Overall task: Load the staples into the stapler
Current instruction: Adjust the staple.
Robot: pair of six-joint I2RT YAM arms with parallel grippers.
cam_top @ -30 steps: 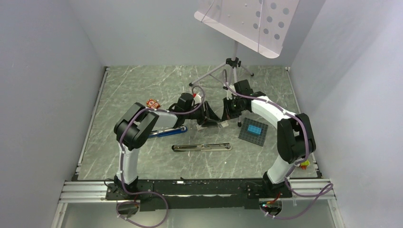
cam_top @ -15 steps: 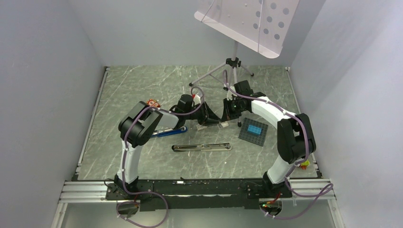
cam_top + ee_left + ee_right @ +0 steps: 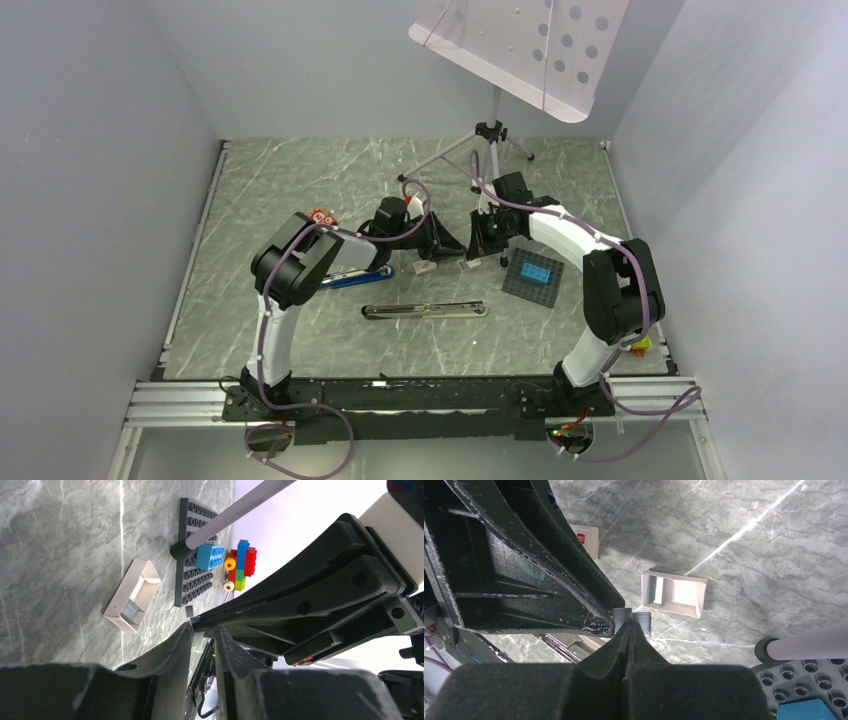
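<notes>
One block of staples (image 3: 643, 620) is clenched in right gripper (image 3: 629, 624); left gripper (image 3: 202, 630) state cannot be told; centring between left jaws is needed.

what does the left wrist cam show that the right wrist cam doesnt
Only the left wrist: the colourful toy brick stack beside the dark baseplate. Only the right wrist: a white box with a red label, and plainly the grey staples pinched in the shut right gripper. Both: the baseplate with its blue brick, the open white tray, the tripod leg.
</notes>
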